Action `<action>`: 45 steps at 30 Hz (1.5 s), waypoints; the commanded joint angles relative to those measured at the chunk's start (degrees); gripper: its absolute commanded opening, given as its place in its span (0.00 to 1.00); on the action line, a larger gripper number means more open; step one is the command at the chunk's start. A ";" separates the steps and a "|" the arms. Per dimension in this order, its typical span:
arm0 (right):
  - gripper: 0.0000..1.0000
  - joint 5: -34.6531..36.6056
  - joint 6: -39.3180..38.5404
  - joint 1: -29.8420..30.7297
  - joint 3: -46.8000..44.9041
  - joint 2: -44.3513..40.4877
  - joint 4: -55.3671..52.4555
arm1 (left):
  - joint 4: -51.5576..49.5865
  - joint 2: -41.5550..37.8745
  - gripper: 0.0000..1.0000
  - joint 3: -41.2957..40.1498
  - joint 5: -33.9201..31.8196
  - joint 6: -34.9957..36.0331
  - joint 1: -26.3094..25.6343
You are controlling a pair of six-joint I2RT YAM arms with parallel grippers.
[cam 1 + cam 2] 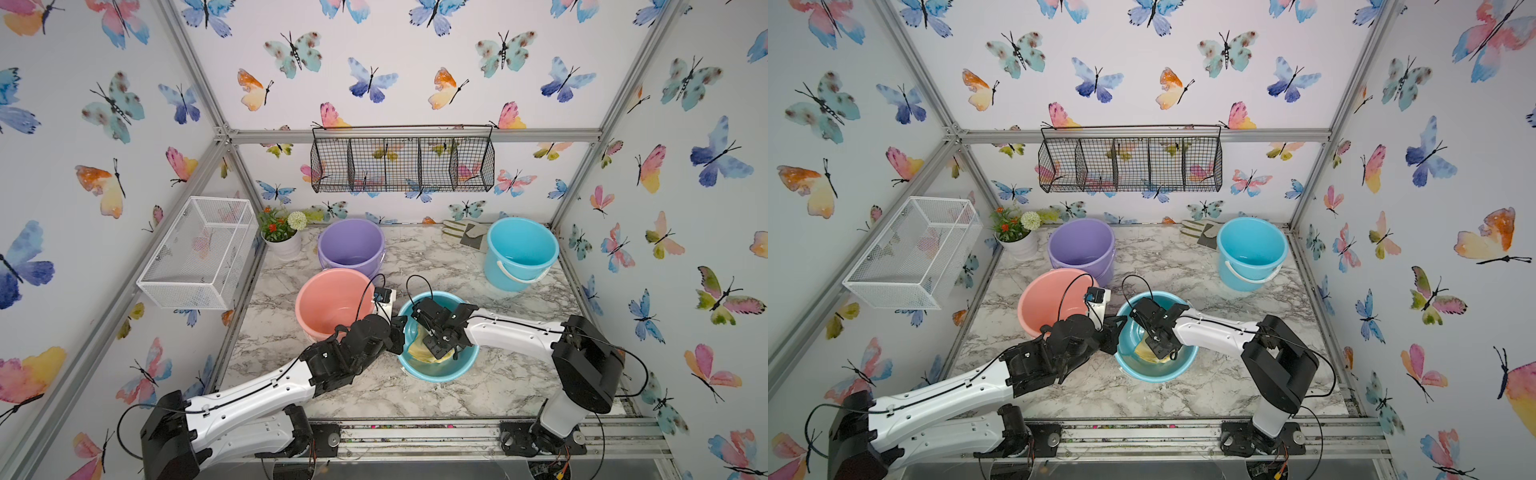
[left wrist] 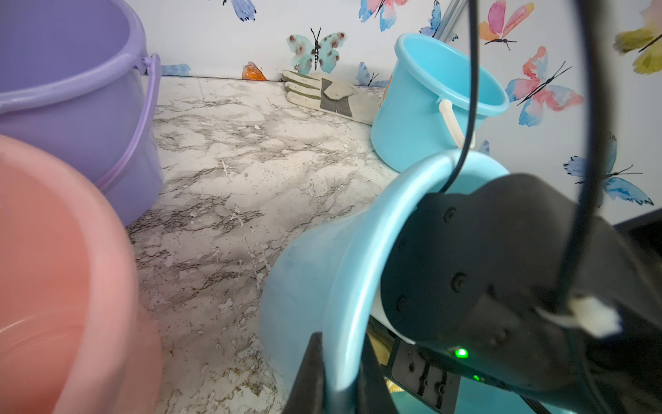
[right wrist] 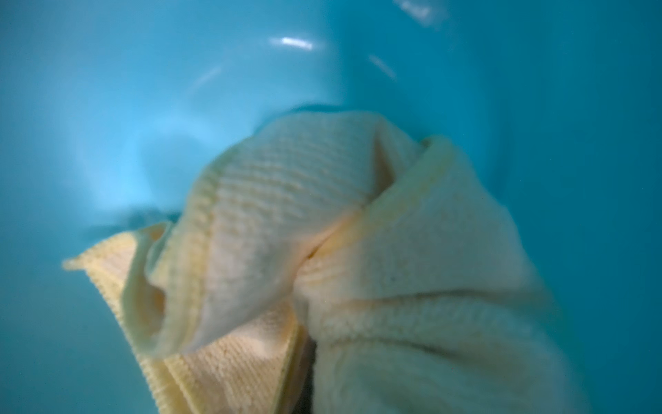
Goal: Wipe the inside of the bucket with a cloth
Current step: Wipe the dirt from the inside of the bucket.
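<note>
Left pincer (image 1: 400, 329) on bucket (image 1: 441, 375) rim, cloth (image 1: 417, 351) inside, pink bucket (image 1: 328, 300) near.

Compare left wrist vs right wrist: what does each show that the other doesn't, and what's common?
Left wrist only: purple bucket, pink bucket, glove, far blue bucket, marble table, and the left claw clamped on the rim of the near blue bucket. Right wrist only: the cloth up close, bunched over that bucket's bottom. Both: the near blue bucket itself and some of the cloth.
</note>
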 commanded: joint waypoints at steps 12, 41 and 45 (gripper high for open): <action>0.02 -30.25 0.09 -0.42 1.32 -1.78 3.02 | -0.90 6.62 0.00 1.67 9.84 -1.84 1.22; 0.02 -4.08 12.72 -0.36 -12.82 -19.81 36.97 | -8.98 15.63 0.00 7.59 22.84 -5.01 8.02; 0.02 -2.96 10.94 -0.35 -8.95 -21.82 33.01 | -9.82 15.57 0.00 8.03 22.91 -5.80 8.61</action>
